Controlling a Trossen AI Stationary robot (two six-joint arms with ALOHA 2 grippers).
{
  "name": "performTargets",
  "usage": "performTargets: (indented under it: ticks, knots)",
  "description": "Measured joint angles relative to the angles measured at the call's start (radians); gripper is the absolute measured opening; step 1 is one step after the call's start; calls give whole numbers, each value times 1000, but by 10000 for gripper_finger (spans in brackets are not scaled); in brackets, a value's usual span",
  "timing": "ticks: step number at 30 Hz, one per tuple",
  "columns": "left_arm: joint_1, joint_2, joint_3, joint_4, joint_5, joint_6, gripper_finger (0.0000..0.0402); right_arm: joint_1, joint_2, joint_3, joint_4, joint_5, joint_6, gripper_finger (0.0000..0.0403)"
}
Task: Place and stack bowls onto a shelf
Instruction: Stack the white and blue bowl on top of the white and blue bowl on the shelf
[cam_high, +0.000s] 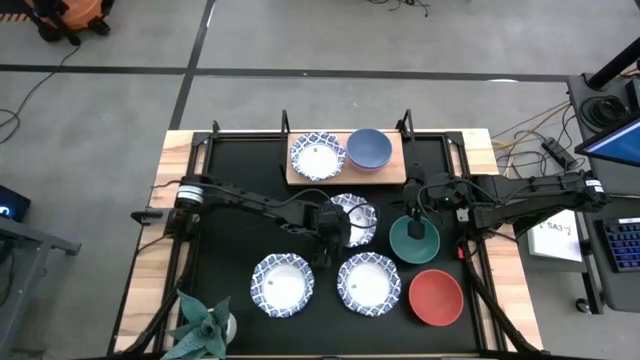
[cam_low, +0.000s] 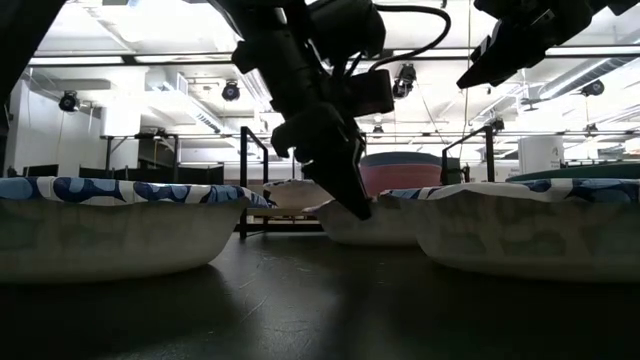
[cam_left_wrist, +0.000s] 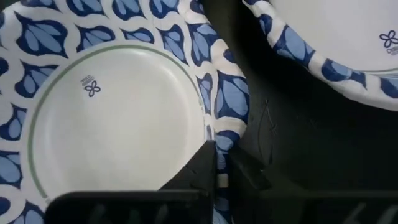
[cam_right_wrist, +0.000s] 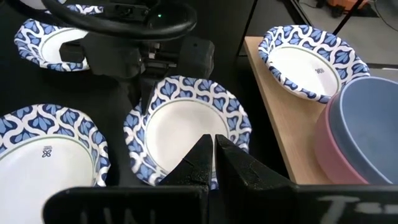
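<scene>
The bench (cam_high: 200, 230) was the broadest thing before me, its black top framed by pale wood at both sides, and most of its open room lay along my left edge. The shelf sat at the far edge, its board nearly filled: a white patterned bowl (cam_high: 317, 156) on one half, and a blue bowl (cam_high: 369, 148) nested in a pink bowl (cam_high: 372, 167) on the other, leaving only a narrow bare margin. Near the front edge stood two more patterned bowls, the front left bowl (cam_high: 282, 284) and the front middle bowl (cam_high: 368, 282), close together with a thin dark gap between them, and the red bowl (cam_high: 436, 296) beside them toward the right corner. A spiky green plant (cam_high: 203, 322) crowded the front left corner. The green bowl (cam_high: 414, 240) sat right of centre, with my right pincer (cam_high: 416, 226) above it, its fingers (cam_right_wrist: 202, 163) pressed together and holding nothing. My left pincer (cam_high: 334, 236) was down at the near rim of the middle patterned bowl (cam_high: 356, 216), narrowly closed with the scalloped rim pinched between its fingers (cam_left_wrist: 205, 167), one finger inside the bowl and one outside.
</scene>
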Motion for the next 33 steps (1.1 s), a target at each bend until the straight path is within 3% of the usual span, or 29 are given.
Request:
performTargets:
  ticks: [11,20,22,27,33]
  knots:
    - [-3,-99,0,-67,2,-1,1,0,0,0,0,0,3,9]
    - [-18,-339,0,-153,3,14,0,0,0,0,-1,0,6,9]
    - [-12,-404,0,-167,-41,22,0,0,0,0,0,0,6,9]
    - [25,-499,0,-186,-341,91,0,0,0,0,0,0,3,9]
    - [162,-477,-7,-186,-358,99,0,0,0,0,1,1,3,9]
